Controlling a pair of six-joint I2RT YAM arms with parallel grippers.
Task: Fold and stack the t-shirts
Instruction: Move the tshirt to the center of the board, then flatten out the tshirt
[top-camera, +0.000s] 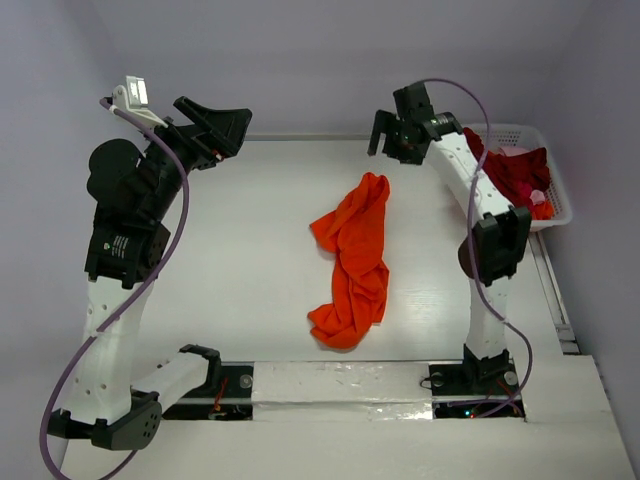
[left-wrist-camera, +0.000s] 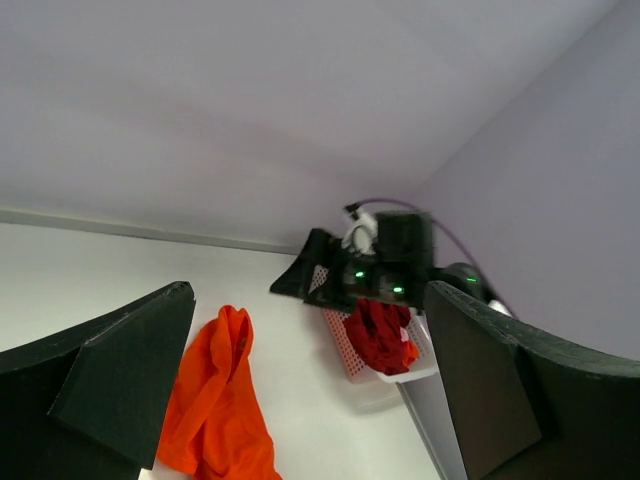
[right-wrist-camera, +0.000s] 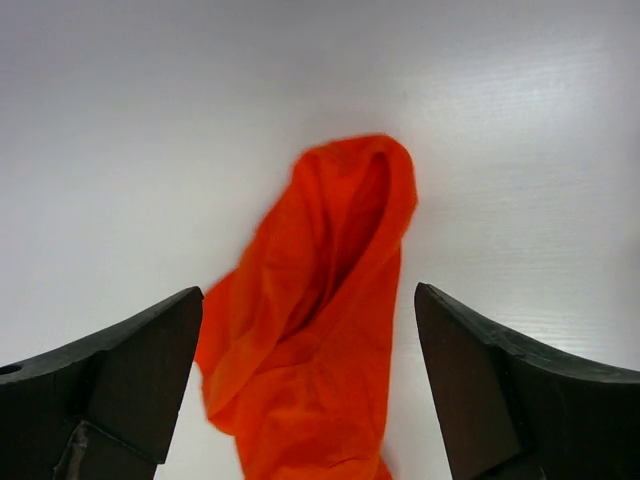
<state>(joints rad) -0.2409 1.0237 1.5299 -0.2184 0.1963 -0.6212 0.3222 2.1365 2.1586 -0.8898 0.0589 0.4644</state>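
Observation:
A bright orange t-shirt (top-camera: 352, 262) lies crumpled in a long heap in the middle of the white table. It also shows in the left wrist view (left-wrist-camera: 215, 400) and the right wrist view (right-wrist-camera: 320, 310). Dark red t-shirts (top-camera: 517, 173) lie bunched in the white basket (top-camera: 556, 186) at the right, also seen in the left wrist view (left-wrist-camera: 380, 336). My left gripper (top-camera: 218, 128) is open and empty, raised at the far left. My right gripper (top-camera: 392, 137) is open and empty, raised above the shirt's far end.
The white lattice basket also shows in the left wrist view (left-wrist-camera: 345, 350), standing at the table's right edge beside the right arm. A grey wall runs along the back. The arm bases sit at the near edge.

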